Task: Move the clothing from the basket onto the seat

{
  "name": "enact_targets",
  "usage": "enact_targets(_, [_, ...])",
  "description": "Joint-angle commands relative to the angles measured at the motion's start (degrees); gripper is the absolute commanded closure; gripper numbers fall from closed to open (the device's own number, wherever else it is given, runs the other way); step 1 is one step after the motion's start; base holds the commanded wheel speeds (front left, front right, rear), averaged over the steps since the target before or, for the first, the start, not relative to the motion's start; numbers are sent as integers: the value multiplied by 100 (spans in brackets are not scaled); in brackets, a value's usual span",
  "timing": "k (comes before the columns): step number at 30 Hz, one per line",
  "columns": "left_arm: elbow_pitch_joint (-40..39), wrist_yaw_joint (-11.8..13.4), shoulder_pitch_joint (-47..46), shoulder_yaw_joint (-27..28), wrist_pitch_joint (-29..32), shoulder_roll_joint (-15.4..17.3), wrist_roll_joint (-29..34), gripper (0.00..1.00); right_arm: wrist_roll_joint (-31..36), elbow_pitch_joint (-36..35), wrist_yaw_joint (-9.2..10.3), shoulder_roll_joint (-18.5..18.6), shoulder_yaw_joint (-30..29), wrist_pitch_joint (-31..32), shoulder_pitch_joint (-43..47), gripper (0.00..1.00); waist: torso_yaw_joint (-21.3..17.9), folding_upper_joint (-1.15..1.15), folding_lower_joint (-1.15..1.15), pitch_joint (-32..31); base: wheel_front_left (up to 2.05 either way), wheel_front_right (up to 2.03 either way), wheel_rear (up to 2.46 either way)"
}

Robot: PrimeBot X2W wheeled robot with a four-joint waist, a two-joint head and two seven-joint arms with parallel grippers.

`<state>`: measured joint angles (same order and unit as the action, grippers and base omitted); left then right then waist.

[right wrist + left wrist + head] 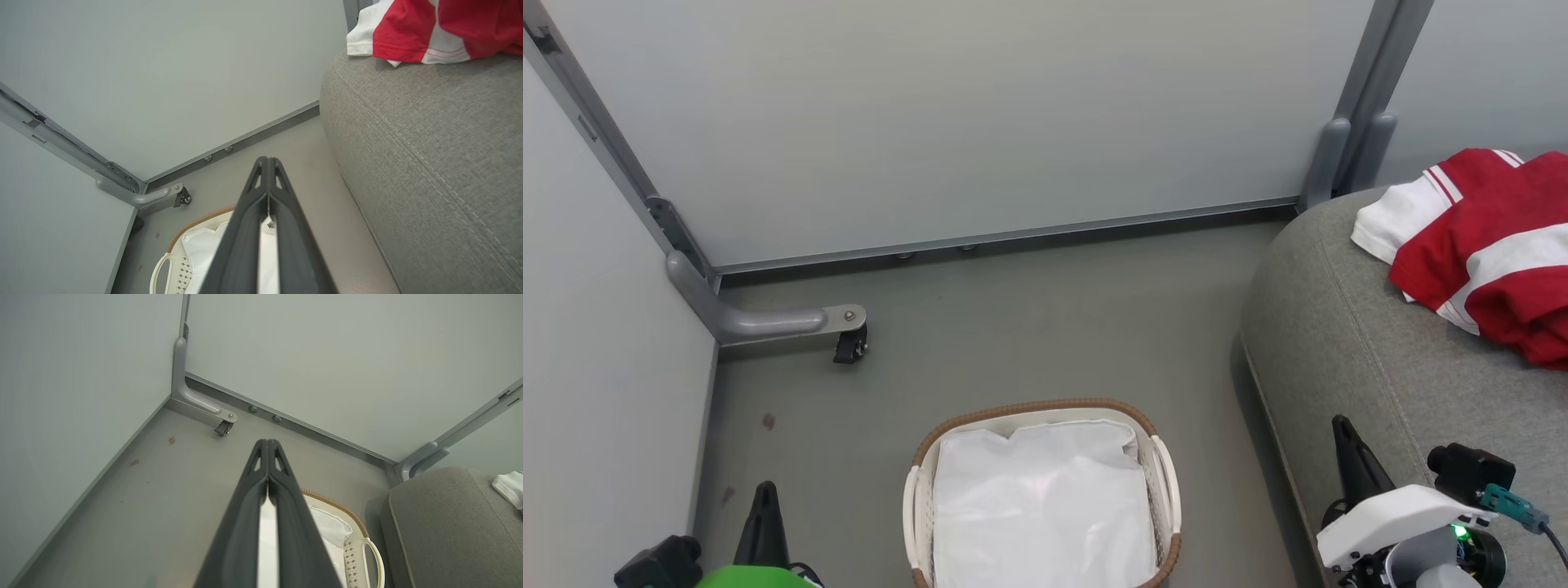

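Clothing (1503, 237) at far corner of seat (1356, 359); basket (1029, 406) seemingly down to liner (1045, 498). Left gripper (267, 442) and right gripper (267, 160) pressed closed, empty. Risks snatching liner if reaching in.

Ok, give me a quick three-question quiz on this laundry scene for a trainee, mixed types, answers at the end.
1. True or false: the basket holds a white liner and no red clothing.
2. Where does the clothing lie? A) on a shelf B) on the seat C) over the basket's rim
3. Fill in: the fingers of the left gripper and the right gripper are pressed ____.
Key: 1 true; 2 B; 3 shut.
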<state>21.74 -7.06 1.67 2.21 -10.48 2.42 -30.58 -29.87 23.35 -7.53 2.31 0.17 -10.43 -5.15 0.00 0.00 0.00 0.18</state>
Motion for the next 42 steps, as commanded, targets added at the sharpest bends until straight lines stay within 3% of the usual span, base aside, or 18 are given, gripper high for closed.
enact_targets(1, [-121, -11, -184, 48, 56, 22, -235, 100, -230, -126, 1, 26, -44, 53, -85, 100, 0, 0, 0, 0, 0, 0, 0])
enact_targets(42, [-469, -35, -526, 251, 898, 44, -3272, 100, -3303, -558, 4, 51, -369, 899, -117, 100, 0, 0, 0, 0, 0, 0, 0])
